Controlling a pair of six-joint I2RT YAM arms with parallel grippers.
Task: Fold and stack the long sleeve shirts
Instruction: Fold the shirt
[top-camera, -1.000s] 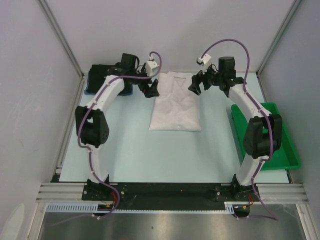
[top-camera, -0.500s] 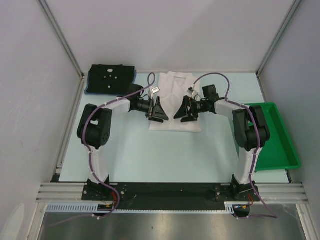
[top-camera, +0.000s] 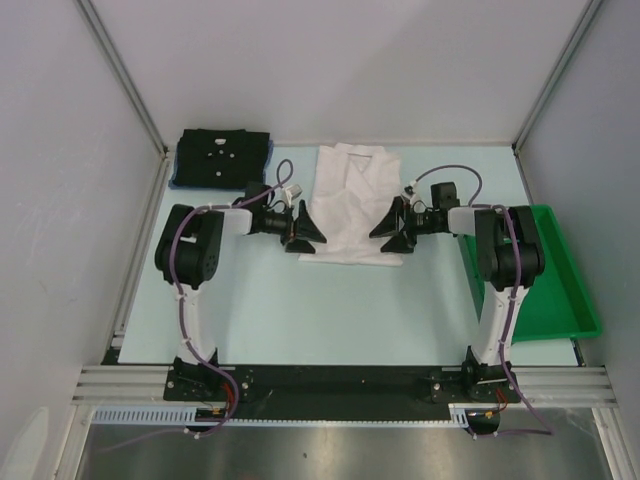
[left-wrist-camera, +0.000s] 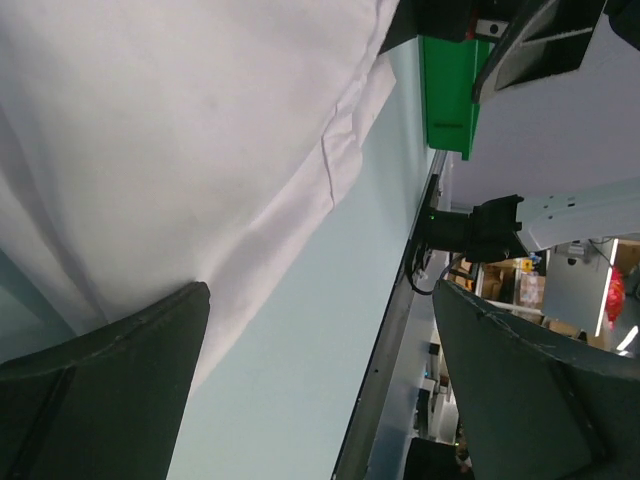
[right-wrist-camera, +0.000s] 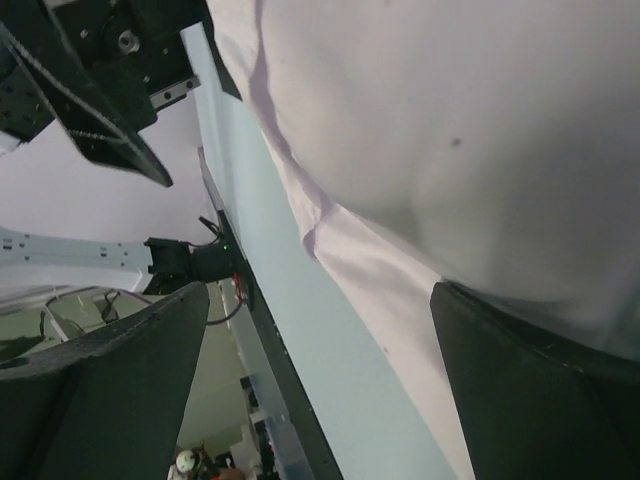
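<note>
From above, I see the left tool (top-camera: 305, 229) and right tool (top-camera: 393, 229) low over the table (top-camera: 300, 310), flanking the white shirt (top-camera: 350, 195) at its near hem. Their fingers are spread wide, gripping nothing, and placed, I judge, to pinch that hem for a fold. The black shirt (top-camera: 222, 157) lies folded beyond the white shirt's far left corner. Left wrist: the hem reaches one spread finger. Right wrist: likewise, mirrored.
</note>
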